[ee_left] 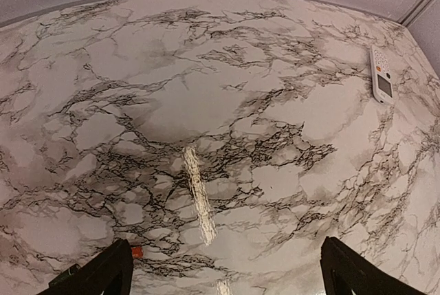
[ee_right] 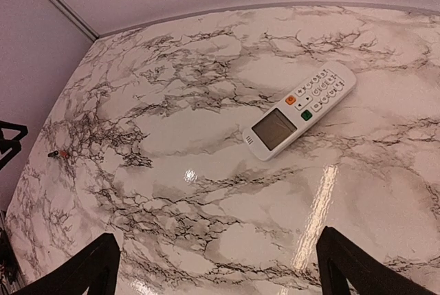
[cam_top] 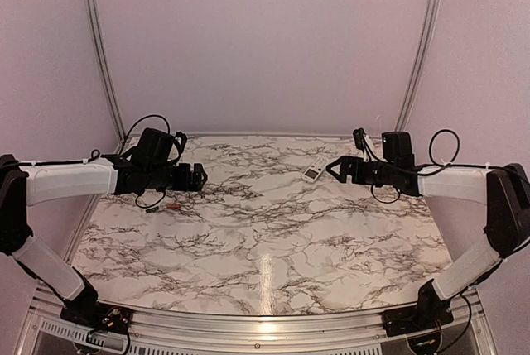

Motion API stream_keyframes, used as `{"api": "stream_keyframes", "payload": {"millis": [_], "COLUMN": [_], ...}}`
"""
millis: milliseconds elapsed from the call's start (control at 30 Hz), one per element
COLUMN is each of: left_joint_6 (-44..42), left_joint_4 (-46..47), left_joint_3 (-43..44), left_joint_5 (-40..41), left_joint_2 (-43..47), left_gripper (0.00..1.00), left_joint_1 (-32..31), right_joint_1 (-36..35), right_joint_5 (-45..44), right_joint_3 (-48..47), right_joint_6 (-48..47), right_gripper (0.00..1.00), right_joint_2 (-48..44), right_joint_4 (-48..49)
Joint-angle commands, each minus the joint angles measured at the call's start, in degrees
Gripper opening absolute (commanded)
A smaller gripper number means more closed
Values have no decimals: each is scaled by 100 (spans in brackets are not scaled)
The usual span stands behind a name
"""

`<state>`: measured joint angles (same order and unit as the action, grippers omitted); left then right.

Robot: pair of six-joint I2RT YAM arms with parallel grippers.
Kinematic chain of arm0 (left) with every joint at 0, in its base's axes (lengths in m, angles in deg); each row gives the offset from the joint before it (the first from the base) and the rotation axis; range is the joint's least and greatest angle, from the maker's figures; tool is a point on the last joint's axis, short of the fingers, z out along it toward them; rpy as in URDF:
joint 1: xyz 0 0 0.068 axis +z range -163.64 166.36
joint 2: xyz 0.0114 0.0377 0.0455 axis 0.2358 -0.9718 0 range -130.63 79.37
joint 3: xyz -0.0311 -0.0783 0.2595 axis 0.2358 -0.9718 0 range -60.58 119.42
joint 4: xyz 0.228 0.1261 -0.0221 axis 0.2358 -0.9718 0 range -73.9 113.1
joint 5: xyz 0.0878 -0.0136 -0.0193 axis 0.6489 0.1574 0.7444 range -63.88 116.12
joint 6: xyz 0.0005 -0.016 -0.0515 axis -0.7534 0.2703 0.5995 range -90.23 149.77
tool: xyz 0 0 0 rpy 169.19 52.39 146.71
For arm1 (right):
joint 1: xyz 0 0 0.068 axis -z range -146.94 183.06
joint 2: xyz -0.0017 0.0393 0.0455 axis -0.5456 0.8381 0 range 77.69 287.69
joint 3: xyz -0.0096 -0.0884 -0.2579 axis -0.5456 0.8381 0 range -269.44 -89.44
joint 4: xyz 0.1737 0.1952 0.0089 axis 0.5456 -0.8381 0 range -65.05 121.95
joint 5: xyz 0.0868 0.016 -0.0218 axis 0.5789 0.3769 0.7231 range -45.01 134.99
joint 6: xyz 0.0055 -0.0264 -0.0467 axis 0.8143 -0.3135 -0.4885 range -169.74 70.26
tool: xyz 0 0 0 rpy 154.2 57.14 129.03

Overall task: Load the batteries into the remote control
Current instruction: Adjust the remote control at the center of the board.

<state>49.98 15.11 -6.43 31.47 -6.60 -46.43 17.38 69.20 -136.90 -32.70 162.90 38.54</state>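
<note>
The white remote control [cam_top: 315, 170] lies face up on the marble table at the back right, with its dark screen and buttons showing. It also shows in the right wrist view [ee_right: 299, 111] and in the left wrist view [ee_left: 381, 75]. An orange-red battery [cam_top: 170, 203] lies on the table at the left, just under the left arm. It shows beside my left finger [ee_left: 136, 252] and as a small speck in the right wrist view [ee_right: 62, 153]. My left gripper [cam_top: 201, 177] [ee_left: 227, 278] is open and empty above the table. My right gripper [cam_top: 334, 167] [ee_right: 220, 274] is open and empty just right of the remote.
The marble table top [cam_top: 265, 231] is bounded by pale walls at the back and sides, with metal rails in the corners. A dark battery lies by the orange-red one. The left gripper's tip [ee_right: 8, 137] shows at the left edge of the right wrist view.
</note>
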Motion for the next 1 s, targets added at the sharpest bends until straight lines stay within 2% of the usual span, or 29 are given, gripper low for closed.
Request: {"api": "stream_keyframes", "payload": {"millis": [0,167,967], "left_joint_6": [38,102,188], "left_joint_4": [102,67,50], "left_joint_3": [68,151,292], "left_joint_5": [294,534,996], "left_joint_2": [-17,64,454], "left_gripper": [99,99,99], "left_joint_1": [-40,-46,-51], "right_joint_1": [-158,-193,-365], "right_joint_5": [-598,-864,-1265], "right_joint_3": [-451,-956,-3981], "right_joint_6": [-47,0,481], "right_gripper": [99,99,91], "right_joint_2": [112,588,3750], "right_joint_4": [-484,-1066,-2162]}}
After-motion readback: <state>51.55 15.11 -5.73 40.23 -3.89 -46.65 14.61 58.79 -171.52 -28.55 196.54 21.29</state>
